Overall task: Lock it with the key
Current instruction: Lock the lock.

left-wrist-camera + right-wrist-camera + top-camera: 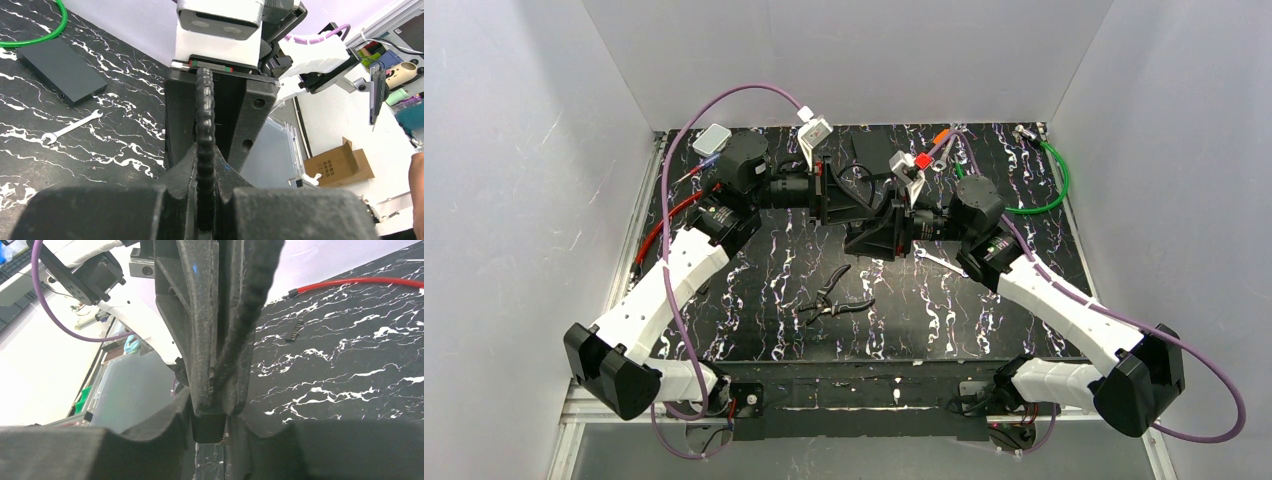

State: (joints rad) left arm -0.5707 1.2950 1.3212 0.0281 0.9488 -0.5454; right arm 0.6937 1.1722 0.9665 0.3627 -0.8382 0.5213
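My two grippers meet nose to nose above the middle of the table, in the top view the left gripper (832, 197) and the right gripper (871, 236). In the left wrist view my left gripper (205, 167) is shut on a black ribbed cord (205, 105) that runs up between the right gripper's black fingers (250, 115). In the right wrist view my right gripper (210, 415) is opening around a small black block (207, 427) at the tips of the left fingers (197, 315); the ribbed cord (250, 300) runs alongside. No key blade or keyhole shows.
Black pliers (834, 297) lie on the marbled table in front of the grippers, and a small wrench (939, 262) lies to the right. A flat black box (869, 150) and a green cable (1049, 180) are at the back. A red cable (659, 225) runs along the left.
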